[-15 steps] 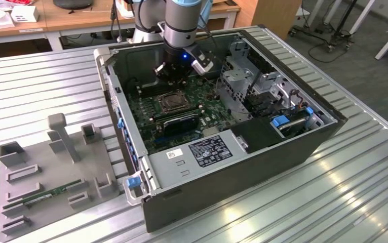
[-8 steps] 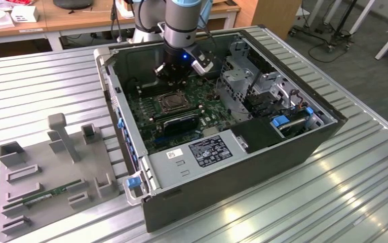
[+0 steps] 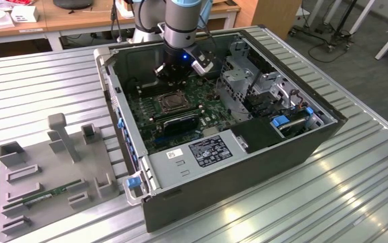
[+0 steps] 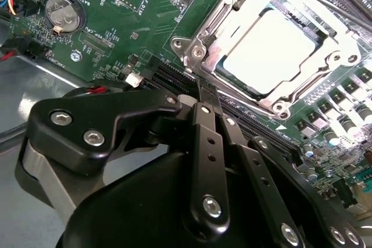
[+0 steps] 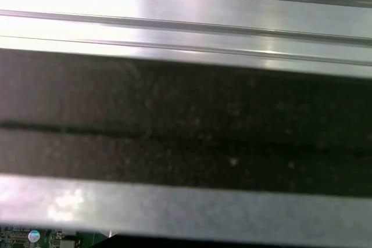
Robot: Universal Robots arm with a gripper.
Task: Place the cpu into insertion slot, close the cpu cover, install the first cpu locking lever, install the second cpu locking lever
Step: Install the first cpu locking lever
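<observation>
The jaws are closed: in the second wrist view the black fingertips (image 4: pixel 204 105) meet with nothing visible between them. They stand just beside the corner of the silver frame ringing the insertion slot (image 3: pixel 169 103). The cpu (image 4: pixel 273 45) is seated in that slot, face up. The cpu cover (image 4: pixel 229 13) lies flat around it. The slot sits on the green circuit board (image 4: pixel 145 21) inside the open computer case (image 3: pixel 201 182). The case rests on the ribbed metal worktop (image 3: pixel 343 192). A grey fixture tray (image 3: pixel 38 192) lies at the exterior view's left.
</observation>
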